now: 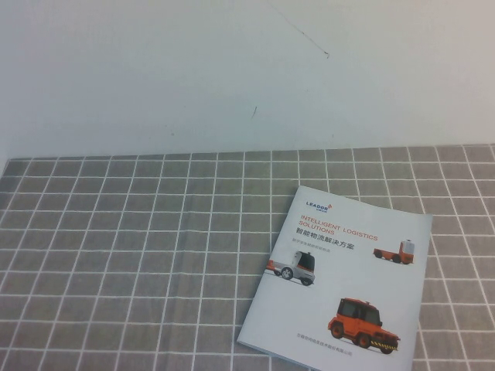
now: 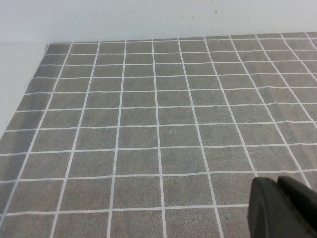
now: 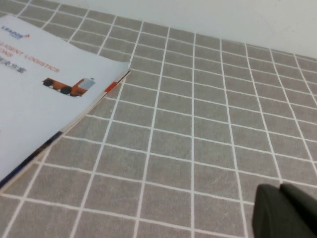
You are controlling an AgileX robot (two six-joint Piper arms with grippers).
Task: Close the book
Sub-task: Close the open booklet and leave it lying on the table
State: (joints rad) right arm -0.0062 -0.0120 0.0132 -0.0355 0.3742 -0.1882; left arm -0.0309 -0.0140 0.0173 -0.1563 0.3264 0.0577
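Book (image 1: pixel 340 270), closed, front cover up, flat on the grey gridded cloth (image 1: pixel 116 255) at the robot's right, near the front of the table and turned slightly off the grid lines. The cover carries a logo, a printed title and 3 vehicle pictures. In the right wrist view the book (image 3: pixel 44 94) shows its stacked page edges lying shut along the cloth, with a small red mark (image 3: pixel 111 88) near 1 corner.

Step in hand, as judged: no page stands lifted and no spread is exposed, so the closing asked for appears already met. The next move probably calls for nothing beyond keeping both arms clear of the cover; any touch could shift the book or lift a corner.

Left gripper (image 2: pixel 282 208): only a dark piece of it enters the left wrist view, above bare cloth on the left side, well apart from the book. Whether it is open or closed cannot be told, and nothing is seen in its hold. Right gripper (image 3: pixel 285 210): likewise a dark piece at the picture's edge, over bare cloth near the book but not touching it; its opening cannot be told.

Hidden or cut off: neither arm appears in the high view. The book's near corner runs out of that view. The small print on the cover is illegible. White wall (image 1: pixel 232 69) behind.
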